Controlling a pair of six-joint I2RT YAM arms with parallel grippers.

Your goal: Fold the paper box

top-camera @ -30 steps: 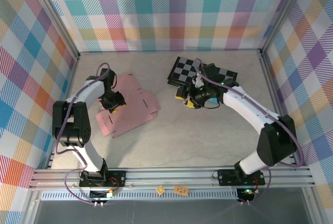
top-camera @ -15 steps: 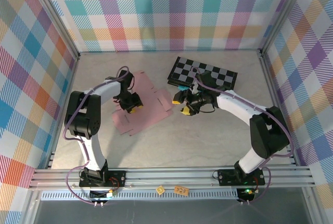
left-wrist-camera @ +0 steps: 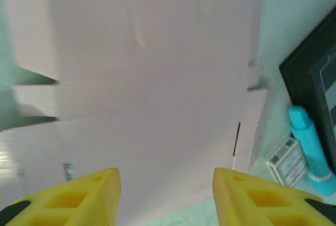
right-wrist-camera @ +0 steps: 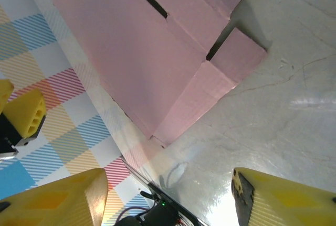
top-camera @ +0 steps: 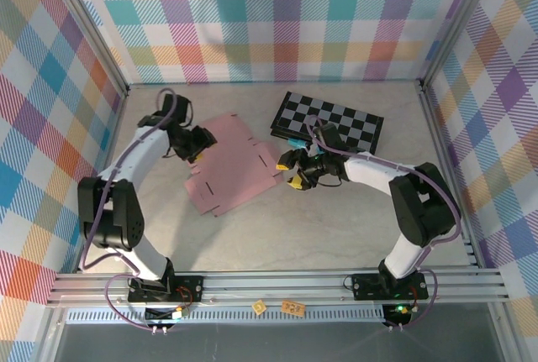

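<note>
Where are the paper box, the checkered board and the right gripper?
paper box (top-camera: 231,169), top view, middle of its flat panel.
checkered board (top-camera: 345,118), top view, middle of its top.
right gripper (top-camera: 290,170), top view, between its yellow fingertips.

paper box (top-camera: 237,170): thin cardboard, matt, smooth | bench (top-camera: 336,223): stone-look, smooth, faint sheen | frame rail (top-camera: 277,282): bare metal, ribbed

A black-and-grey checkered board (top-camera: 336,118) lies flat toward the back of the pale, marbled table (top-camera: 277,228), right of centre. Just beside its near edge rest a teal tube (left-wrist-camera: 307,144), perhaps a marker since the view is blurred, and a small printed card pack (left-wrist-camera: 285,159). Plaid walls (top-camera: 269,18) enclose three sides. Two small orange tags (top-camera: 292,306) sit on the front metal frame (top-camera: 277,285).
</note>
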